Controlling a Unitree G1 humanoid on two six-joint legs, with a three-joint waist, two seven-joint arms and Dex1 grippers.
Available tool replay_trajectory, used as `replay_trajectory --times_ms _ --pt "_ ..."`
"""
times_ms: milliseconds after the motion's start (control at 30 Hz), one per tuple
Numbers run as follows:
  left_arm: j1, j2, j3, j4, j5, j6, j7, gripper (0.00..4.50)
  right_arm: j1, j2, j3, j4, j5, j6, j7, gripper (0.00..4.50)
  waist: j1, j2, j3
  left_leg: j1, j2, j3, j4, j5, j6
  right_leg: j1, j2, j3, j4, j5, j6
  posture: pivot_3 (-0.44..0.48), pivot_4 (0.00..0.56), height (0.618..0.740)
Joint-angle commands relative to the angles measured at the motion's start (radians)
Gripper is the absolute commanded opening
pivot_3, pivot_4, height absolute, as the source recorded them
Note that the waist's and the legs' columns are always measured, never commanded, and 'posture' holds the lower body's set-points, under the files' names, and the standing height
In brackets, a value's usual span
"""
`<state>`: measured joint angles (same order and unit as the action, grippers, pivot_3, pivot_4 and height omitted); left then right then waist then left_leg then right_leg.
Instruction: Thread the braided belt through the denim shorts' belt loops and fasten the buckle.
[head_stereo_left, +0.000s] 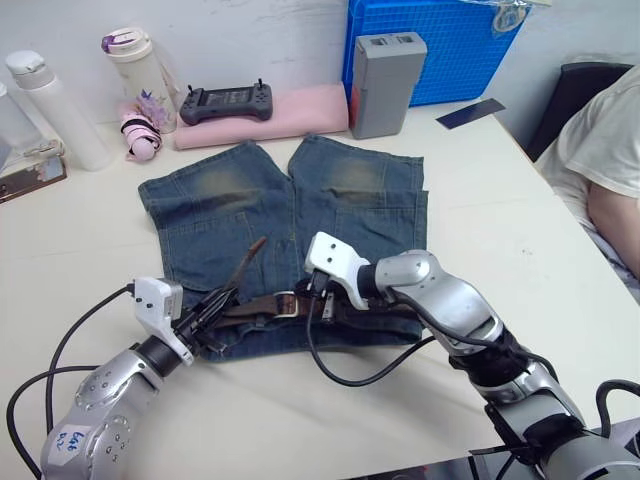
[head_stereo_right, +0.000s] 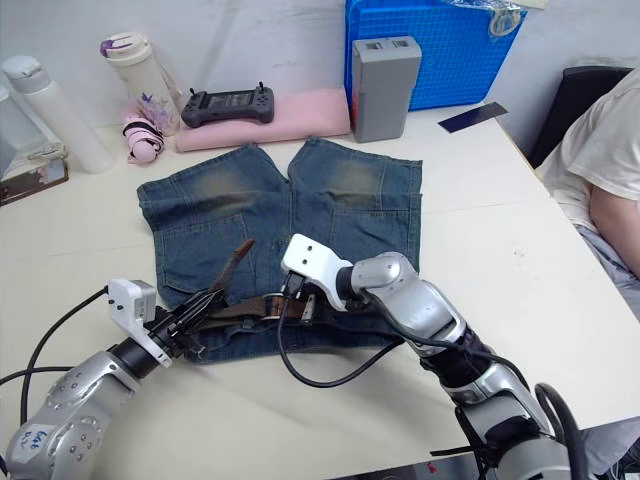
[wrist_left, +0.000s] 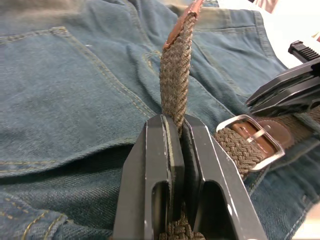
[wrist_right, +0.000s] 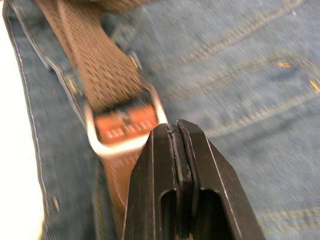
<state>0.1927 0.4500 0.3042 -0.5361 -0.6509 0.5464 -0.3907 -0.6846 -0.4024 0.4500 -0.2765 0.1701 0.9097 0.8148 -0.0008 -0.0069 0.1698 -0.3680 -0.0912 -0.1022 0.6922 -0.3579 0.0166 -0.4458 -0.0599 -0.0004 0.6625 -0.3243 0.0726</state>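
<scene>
Clamped on the braided belt (wrist_left: 176, 80), my left pincer (wrist_left: 175, 145) held the woven strap just behind its leather tip, which stood up and pointed toward twelve o'clock over the denim shorts (head_stereo_left: 280, 220). Those shorts lay flat at the middle of the worktop (head_stereo_left: 500, 230), waistband toward me, with the belt running along it. My right pincer (wrist_right: 175, 135) sat closed at about three o'clock of the left one, its fingers pressed together with nothing between them, just beside the buckle (wrist_left: 250, 140). I judged the fastening step was in hand. To do it well, I reckoned the tip should be lowered and aimed at the silver frame, with the right pincer pinning the buckle flat so it could not slide. Farther off at twelve o'clock, a grey box (head_stereo_left: 387, 85) stood well apart.
</scene>
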Motion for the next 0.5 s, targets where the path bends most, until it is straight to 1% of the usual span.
replay_trajectory --times_ms 33,167,333,500 --pt "0.012 0.013 0.025 -0.036 -0.02 0.005 -0.01 0.0 0.02 -0.023 -0.037 -0.094 0.027 0.025 -0.008 0.05 0.0 0.0 0.0 0.0 0.0 0.0 0.0 0.0 0.0 0.0 0.0 0.0 0.0 0.0 0.0 0.0 0.15 0.709" --pt "0.008 0.014 0.02 -0.035 -0.019 0.008 -0.009 0.0 0.034 -0.03 -0.018 -0.146 0.033 0.042 -0.021 0.05 -0.003 0.0 0.0 0.0 0.0 0.0 -0.001 0.0 0.0 0.0 0.0 0.0 0.0 0.0 0.0 0.0 0.15 0.709" --pt "0.0 0.006 -0.004 -0.038 -0.011 0.008 -0.007 0.0 0.011 0.024 0.008 -0.157 0.034 0.058 -0.053 0.05 -0.002 0.0 0.0 0.0 0.0 0.0 -0.001 0.0 0.0 0.0 0.0 0.0 0.0 0.0 0.0 0.0 0.15 0.709" --pt "0.003 0.003 -0.013 -0.036 -0.005 -0.001 -0.009 0.0 0.01 0.037 0.035 -0.157 0.031 0.061 -0.064 0.05 0.0 0.0 0.0 0.0 0.0 0.0 -0.001 0.0 0.0 0.0 0.0 0.0 0.0 0.0 0.0 0.0 0.15 0.709"
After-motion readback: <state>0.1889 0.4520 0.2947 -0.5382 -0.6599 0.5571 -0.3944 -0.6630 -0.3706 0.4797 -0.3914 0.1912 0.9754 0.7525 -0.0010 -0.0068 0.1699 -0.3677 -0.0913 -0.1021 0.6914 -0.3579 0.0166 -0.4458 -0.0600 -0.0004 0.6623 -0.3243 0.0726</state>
